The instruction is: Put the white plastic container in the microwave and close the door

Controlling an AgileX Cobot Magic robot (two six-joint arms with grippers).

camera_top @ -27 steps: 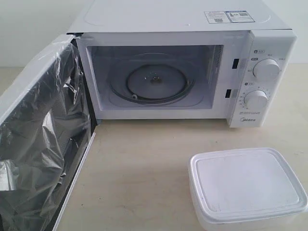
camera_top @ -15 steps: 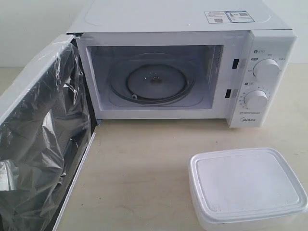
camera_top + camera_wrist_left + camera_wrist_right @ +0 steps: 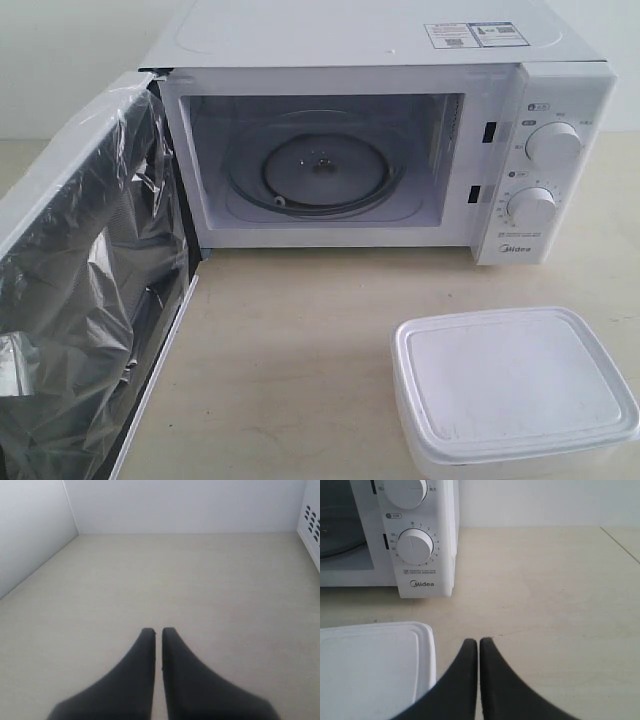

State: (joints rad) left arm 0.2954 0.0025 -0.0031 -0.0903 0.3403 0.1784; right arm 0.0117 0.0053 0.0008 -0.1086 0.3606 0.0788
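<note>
Exterior view, door (image 3: 90,290) open, container (image 3: 515,385) outside microwave (image 3: 380,40), wrist views alone, jaws pressed together

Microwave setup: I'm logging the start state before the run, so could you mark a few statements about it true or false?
1. The microwave has its door standing open. True.
2. The white plastic container has its lid on. True.
3. The container sits on the glass turntable. False: it rests on the table in front of the microwave, and the turntable is bare.
4. The right gripper is clamped on the container. False: its jaws are shut on nothing, beside the container's corner.
5. The left gripper is shut, with only bare table below it. True.
</note>
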